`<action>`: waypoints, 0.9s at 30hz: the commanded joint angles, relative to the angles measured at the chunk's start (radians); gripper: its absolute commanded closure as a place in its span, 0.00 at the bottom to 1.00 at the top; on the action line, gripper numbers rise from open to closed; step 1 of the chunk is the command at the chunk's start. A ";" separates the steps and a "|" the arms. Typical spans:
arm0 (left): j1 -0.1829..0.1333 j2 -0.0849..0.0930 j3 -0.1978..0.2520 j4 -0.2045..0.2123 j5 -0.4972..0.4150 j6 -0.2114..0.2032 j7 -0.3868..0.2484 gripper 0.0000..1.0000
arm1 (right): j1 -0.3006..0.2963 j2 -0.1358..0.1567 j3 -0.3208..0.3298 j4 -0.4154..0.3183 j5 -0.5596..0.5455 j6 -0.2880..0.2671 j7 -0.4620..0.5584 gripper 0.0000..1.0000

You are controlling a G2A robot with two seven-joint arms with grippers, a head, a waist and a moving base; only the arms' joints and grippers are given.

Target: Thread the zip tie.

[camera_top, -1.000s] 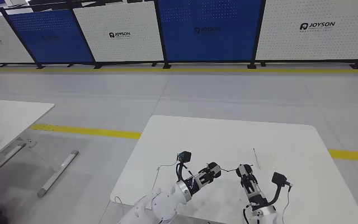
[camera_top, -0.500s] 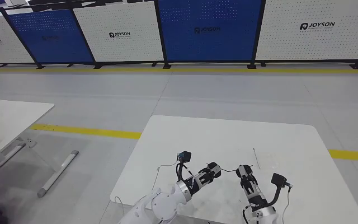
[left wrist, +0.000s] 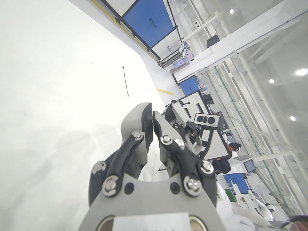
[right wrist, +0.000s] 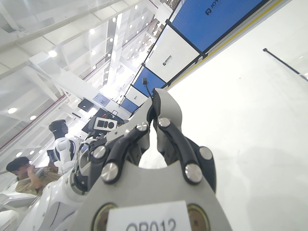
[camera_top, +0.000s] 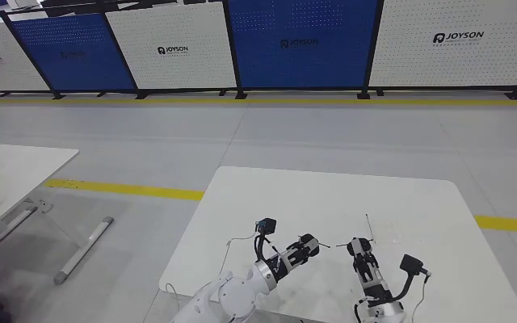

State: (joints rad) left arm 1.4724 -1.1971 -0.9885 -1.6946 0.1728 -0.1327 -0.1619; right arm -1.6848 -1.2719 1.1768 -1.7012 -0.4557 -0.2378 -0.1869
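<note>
My left gripper (camera_top: 312, 241) sits near the table's front edge, shut, with a short black zip tie end (left wrist: 150, 117) pinched between its tips. A thin black stub (camera_top: 323, 242) pokes from it toward my right gripper (camera_top: 354, 244), a little to its right. The right gripper (right wrist: 152, 97) is shut on a black zip tie whose square head (right wrist: 144, 80) sticks out past the fingertips. The two held pieces are not joined. In the left wrist view the right gripper (left wrist: 177, 109) shows just beyond my left fingertips (left wrist: 144, 111).
A spare black zip tie (camera_top: 369, 228) lies flat on the white table (camera_top: 323, 194) just beyond the right gripper; it also shows as a straight tie (left wrist: 125, 81) and a straight tie (right wrist: 281, 61). Open tabletop stretches behind both arms. The table edge is close in front.
The right gripper has shifted to the right, away from the left one. The black line that bridged the two grippers now shows only as a short stub at each gripper.
</note>
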 commanded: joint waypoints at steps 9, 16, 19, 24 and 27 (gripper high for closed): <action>0.000 0.000 0.000 0.000 0.000 0.000 0.000 1.00 | -0.036 -0.006 -0.012 -0.004 -0.009 -0.043 -0.077 1.00; 0.000 0.000 0.000 0.000 0.000 0.000 0.000 1.00 | -0.092 -0.008 0.004 -0.028 -0.043 -0.078 -0.175 1.00; 0.000 0.000 0.000 0.000 0.000 0.000 0.000 1.00 | -0.109 -0.009 0.007 -0.036 -0.037 -0.081 -0.195 1.00; 0.000 0.000 0.000 0.000 0.000 0.000 0.000 1.00 | -0.105 -0.010 0.009 -0.030 -0.034 -0.041 -0.153 1.00; 0.000 0.000 0.000 0.000 0.000 0.000 0.000 1.00 | -0.105 -0.010 0.009 -0.030 -0.034 -0.041 -0.153 1.00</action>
State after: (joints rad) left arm 1.4724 -1.1971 -0.9885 -1.6946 0.1728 -0.1327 -0.1619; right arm -1.7897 -1.2817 1.1854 -1.7310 -0.4897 -0.2784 -0.3398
